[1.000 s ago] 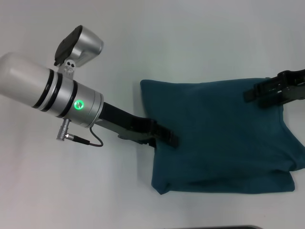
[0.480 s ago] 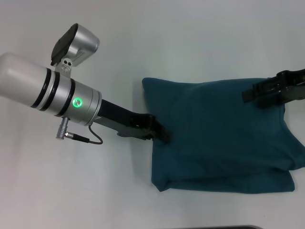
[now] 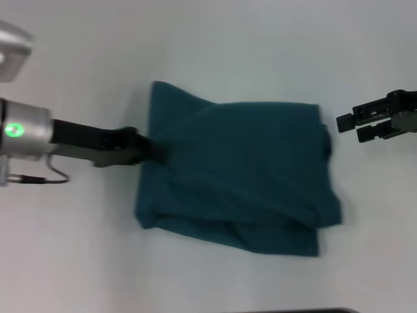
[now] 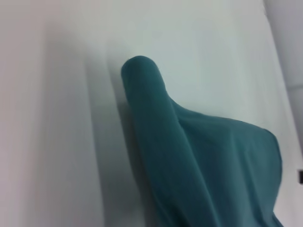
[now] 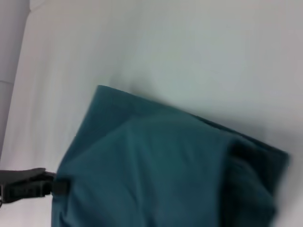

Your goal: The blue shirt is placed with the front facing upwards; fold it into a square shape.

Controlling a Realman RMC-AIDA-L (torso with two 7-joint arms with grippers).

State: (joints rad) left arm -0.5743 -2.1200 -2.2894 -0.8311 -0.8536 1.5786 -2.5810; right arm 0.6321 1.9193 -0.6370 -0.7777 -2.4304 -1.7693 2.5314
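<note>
Blue shirt [image 3: 241, 173]: folded into a rough, thick rectangle, lying on the white counter [image 3: 215, 45] at centre of the head view; no lettering or collar visible; layered edges showing along the 5 o'clock side, the corner at 11 o'clock lifted into a peak; the fold seen as a rounded roll in the left wrist view [image 4: 189, 156].

Left gripper [image 3: 153, 151]: at 9 o'clock of the shirt, reaching in from the left, fingers clenched on the shirt's left edge, fabric drawn into creases towards the grasp; seen also in the right wrist view [image 5: 47, 187] at the cloth's edge.

Right gripper [image 3: 348, 127]: at 3 o'clock, just beside the shirt's right edge but apart from it, fingers released, a gap showing between them, nothing held.
</note>
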